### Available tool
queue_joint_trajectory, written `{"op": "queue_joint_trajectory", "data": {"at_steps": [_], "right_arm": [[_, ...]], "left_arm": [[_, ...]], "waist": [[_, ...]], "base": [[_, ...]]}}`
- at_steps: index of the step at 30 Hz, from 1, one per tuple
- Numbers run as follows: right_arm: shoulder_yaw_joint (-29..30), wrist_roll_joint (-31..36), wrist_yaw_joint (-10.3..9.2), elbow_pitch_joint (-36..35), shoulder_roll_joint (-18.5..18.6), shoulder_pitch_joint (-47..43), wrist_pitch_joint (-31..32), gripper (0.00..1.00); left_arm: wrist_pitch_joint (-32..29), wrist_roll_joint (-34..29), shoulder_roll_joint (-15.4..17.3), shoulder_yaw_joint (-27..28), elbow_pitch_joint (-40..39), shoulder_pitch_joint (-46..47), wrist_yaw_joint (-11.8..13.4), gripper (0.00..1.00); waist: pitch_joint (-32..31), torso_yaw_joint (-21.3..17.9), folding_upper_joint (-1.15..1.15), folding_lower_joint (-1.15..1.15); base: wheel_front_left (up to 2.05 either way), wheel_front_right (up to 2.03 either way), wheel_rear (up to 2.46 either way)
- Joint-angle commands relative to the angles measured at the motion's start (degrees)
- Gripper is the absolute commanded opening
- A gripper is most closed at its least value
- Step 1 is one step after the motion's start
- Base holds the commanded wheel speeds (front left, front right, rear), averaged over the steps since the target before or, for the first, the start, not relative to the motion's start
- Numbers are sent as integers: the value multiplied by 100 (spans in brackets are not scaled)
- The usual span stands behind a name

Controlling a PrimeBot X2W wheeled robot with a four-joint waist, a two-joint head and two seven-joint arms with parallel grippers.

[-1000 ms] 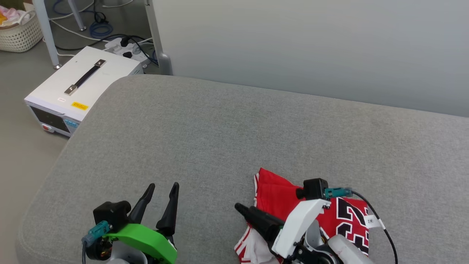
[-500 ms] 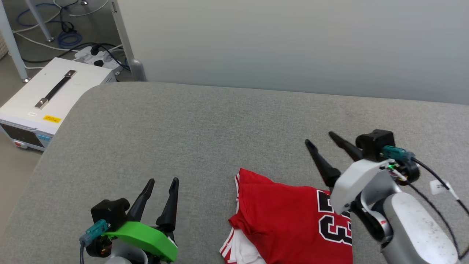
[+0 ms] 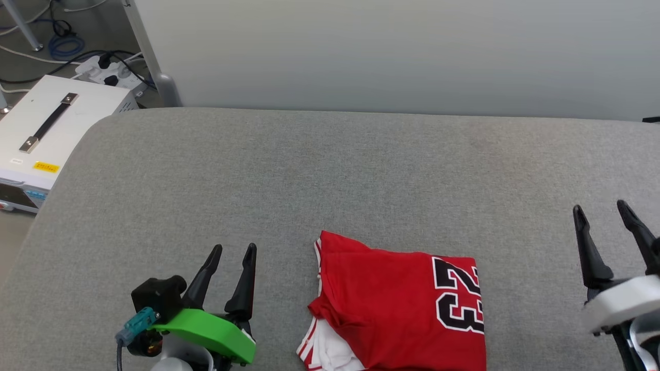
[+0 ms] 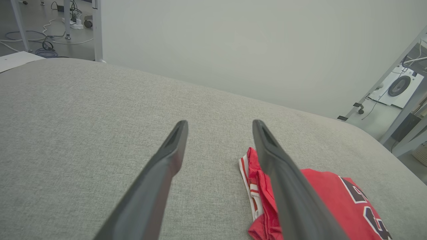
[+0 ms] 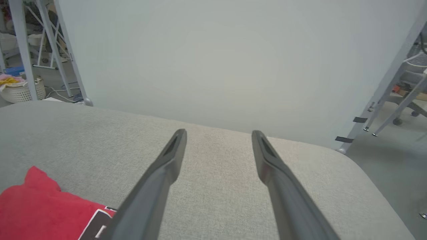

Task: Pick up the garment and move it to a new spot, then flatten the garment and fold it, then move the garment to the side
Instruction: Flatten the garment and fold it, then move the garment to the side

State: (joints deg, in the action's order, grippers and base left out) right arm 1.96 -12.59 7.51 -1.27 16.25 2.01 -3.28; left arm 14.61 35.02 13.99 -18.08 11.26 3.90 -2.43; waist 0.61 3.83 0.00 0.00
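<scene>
Red jersey: one.
Grippers: two, the left gripper and the right gripper, with two dark fingers each, four in all.
Grey fabric worktop: one.
White case with black handle: one.
Power strip: one.
White basket: one.

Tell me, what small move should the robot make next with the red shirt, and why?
Probably bring the left gripper to the shirt and grip its edge. It lies folded on the cushion; both grippers are open, off it, the right gripper farther away. Moving it aside remains.
</scene>
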Motion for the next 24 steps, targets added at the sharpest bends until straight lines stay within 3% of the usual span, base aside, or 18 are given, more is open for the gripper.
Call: {"op": "queue_joint_trajectory", "data": {"at_steps": [1, 10, 24], "right_arm": [[112, 39, -2, -127, -117, -214, -100, 100], [274, 131, -2, -446, -787, -959, -604, 100], [120, 171, -2, -269, -886, -883, -821, 100]], "left_arm": [[34, -65, -47, 42, -2, 20, -62, 100], [38, -865, -402, 683, -364, -227, -302, 100], [39, -1437, -669, 897, -471, -307, -490, 100]], "waist": [[26, -28, 0, 0], [54, -67, 0, 0], [46, -21, 0, 0]], "base": [[0, 0, 0], [0, 0, 0], [0, 0, 0]]}}
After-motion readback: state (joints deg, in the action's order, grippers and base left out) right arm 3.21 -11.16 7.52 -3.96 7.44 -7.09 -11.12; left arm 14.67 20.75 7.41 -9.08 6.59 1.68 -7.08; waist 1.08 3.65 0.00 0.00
